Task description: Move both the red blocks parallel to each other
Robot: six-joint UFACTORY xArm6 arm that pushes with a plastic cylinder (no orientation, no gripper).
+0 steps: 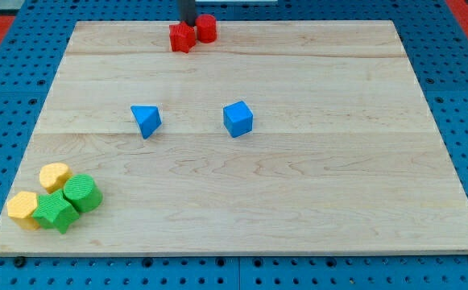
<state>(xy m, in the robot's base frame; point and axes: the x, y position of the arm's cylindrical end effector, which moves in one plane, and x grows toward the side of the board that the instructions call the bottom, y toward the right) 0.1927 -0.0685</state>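
Note:
Two red blocks sit together at the view's top edge of the wooden board [298,201]. The left red block [182,37] is star-like; the right red block [206,28] is rounded, like a cylinder. They touch or nearly touch. My tip [189,24] comes down from the view's top and stands right behind them, in the notch between the two, against the left red block's back.
A blue triangular block [146,120] and a blue cube [238,118] lie mid-board. At the view's bottom left is a cluster: two yellow blocks [54,176] [22,209] and two green blocks [82,193] [55,212]. A blue pegboard [16,72] surrounds the board.

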